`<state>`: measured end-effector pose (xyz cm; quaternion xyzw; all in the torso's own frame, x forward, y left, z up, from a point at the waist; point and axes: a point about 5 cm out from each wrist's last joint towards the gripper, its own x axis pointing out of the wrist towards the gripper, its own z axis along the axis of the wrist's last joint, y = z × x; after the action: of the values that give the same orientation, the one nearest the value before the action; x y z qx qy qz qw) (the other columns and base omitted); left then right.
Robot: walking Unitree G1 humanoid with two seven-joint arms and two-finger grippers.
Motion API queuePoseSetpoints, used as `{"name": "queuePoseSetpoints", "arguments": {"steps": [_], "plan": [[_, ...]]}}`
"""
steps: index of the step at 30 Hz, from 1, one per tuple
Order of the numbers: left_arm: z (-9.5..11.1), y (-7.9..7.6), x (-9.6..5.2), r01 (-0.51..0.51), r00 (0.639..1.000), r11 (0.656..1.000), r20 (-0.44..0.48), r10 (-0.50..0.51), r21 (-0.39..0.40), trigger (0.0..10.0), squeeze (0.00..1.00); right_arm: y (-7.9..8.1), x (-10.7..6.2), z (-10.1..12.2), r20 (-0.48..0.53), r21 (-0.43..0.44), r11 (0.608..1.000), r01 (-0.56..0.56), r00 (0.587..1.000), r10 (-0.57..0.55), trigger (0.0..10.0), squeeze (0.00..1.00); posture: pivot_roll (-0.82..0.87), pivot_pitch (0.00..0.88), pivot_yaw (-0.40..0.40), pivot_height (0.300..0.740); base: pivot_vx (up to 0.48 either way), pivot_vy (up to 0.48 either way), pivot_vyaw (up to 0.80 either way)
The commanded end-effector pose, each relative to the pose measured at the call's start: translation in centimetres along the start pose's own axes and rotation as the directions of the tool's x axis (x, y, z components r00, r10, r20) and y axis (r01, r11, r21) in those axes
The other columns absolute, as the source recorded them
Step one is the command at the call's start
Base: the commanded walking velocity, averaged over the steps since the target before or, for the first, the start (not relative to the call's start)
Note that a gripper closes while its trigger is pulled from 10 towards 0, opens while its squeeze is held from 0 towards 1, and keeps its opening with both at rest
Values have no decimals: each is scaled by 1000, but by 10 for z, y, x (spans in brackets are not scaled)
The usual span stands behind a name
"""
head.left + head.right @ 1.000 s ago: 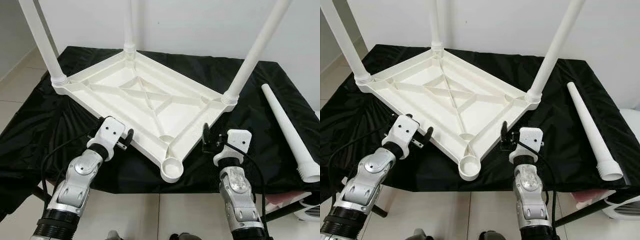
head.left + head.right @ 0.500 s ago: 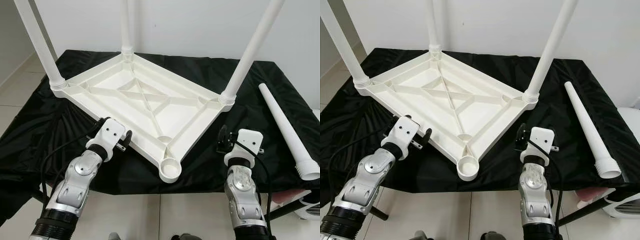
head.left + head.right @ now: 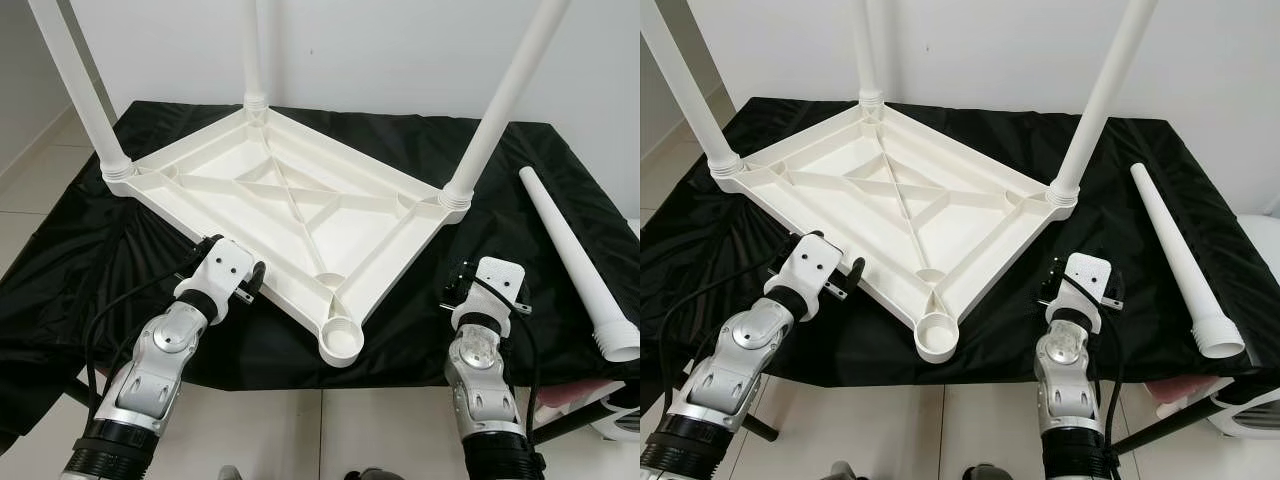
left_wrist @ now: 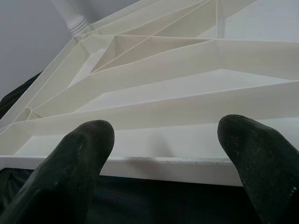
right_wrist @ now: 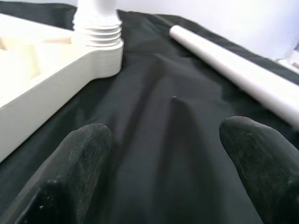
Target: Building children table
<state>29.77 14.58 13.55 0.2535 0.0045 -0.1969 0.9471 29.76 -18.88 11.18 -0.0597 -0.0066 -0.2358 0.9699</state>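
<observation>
White tabletop (image 3: 290, 215) lies upside down on the black-draped counter (image 3: 70, 250), turned diagonal, its near corner just short of the counter's front edge toward the robot. Count: three legs (image 3: 505, 95) screwed in and standing upright at the left, far and right corners; one empty socket (image 3: 342, 340) at the near corner; one loose leg (image 3: 580, 265) lying flat on the cloth to the right, well apart from the tabletop, threaded end near the front edge. Left gripper (image 3: 250, 283) sits at the tabletop's near-left edge, fingers (image 4: 81, 154) spread wide with the rim just ahead between them, nothing clamped. Right gripper (image 3: 458, 285) is over bare cloth between the right corner and the loose leg, fingers (image 5: 84, 158) also spread wide, holding nothing. Open cloth around the right gripper on both sides; left side is tight against the tabletop edge. Ribbed underside of the tabletop holds nothing. Tile floor (image 3: 30, 180) at left, white wall (image 3: 380, 50) behind.
</observation>
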Motion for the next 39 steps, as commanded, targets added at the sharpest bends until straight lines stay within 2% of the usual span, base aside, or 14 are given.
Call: {"name": "queuePoseSetpoints", "arguments": {"steps": [1, 3, 10, 17, 23, 26, 31, 34, 36, 37, 39], "plan": [[-13, -8, -3, 27, 997, 1000, -69, -27, -8, 10000, 0, 3, 2, -1, -12, 8, 1000, -24, 1000, 24, 10000, 0, -46, 82, 6, 740, 0, 0, 0], [-9, -11, -5, 34, 997, 999, -63, -35, -10, 10000, 0, 12, 10, -2, -34, 27, 997, -65, 997, 66, 10000, 0, -38, 91, 2, 740, 0, 0, 0], [-5, -16, -8, 44, 998, 999, -54, -45, -14, 10000, 0, 18, 17, -2, -46, 37, 994, -101, 994, 103, 10000, 0, -29, 98, -4, 740, 0, 0, 0], [-2, -24, -14, 56, 997, 998, -53, -57, -24, 10000, 0, 27, 34, 1, -60, 45, 992, -120, 991, 122, 10000, 0, -6, 112, -16, 740, 0, 0, 0], [1, -26, -17, 55, 997, 998, -54, -56, -31, 10000, 0, 33, 41, 4, -58, 61, 988, -143, 988, 146, 10000, 0, 1, 118, -19, 740, 0, 0, 0], [5, -29, -20, 55, 997, 998, -48, -57, -40, 10000, 0, 46, 46, 12, -38, 96, 974, -207, 977, 212, 10000, 0, 7, 122, -19, 740, 0, 0, 0], [8, -30, -21, 58, 997, 997, -43, -60, -41, 10000, 0, 59, 48, 19, -11, 127, 955, -270, 962, 273, 10000, 0, 9, 123, -15, 740, 0, 0, 0], [12, -32, -20, 61, 997, 997, -36, -62, -46, 10000, 0, 71, 48, 27, 22, 159, 927, -341, 940, 342, 10000, 0, 12, 122, -13, 740, 0, 0, 0], [12, -32, -20, 61, 997, 997, -36, -62, -46, 10000, 0, 71, 48, 27, 22, 159, 927, -341, 940, 342, 10000, 0, 12, 122, -13, 740, 0, 0, 0], [16, -32, -19, 63, 998, 997, -28, -65, -47, 10000, 0, 78, 49, 33, 42, 174, 908, -381, 924, 379, 10000, 0, 15, 122, -7, 740, 0, 0, 0], [17, -32, -18, 63, 998, 997, -25, -65, -48, 10000, 0, 80, 50, 35, 50, 183, 900, -395, 918, 393, 10000, 0, 15, 122, -7, 740, 0, 0, 0]]}}
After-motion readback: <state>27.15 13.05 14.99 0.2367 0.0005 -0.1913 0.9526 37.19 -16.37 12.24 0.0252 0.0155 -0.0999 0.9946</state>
